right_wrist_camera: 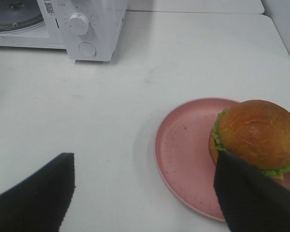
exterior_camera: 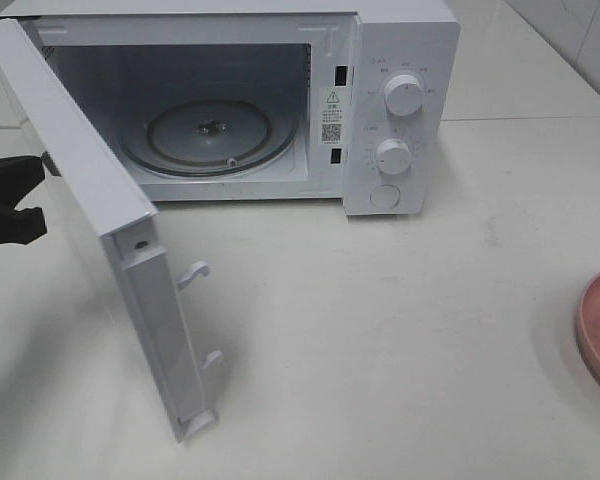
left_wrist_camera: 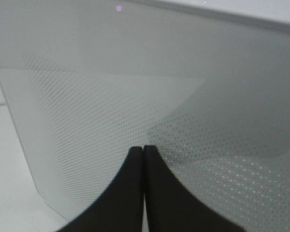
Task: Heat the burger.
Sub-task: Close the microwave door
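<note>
left gripper [left_wrist_camera: 144, 159] jaws pressed together, right gripper [right_wrist_camera: 145, 193] jaws spread wide apart

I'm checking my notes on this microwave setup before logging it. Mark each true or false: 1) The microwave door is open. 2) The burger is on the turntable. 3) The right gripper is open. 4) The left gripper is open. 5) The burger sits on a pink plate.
1) True: the microwave door stands swung open.
2) False: the glass turntable is bare; the burger is outside on the table.
3) True: the right gripper is open, fingers wide apart.
4) False: the left gripper is shut, fingertips together.
5) True: it rests on the pink plate.
</note>
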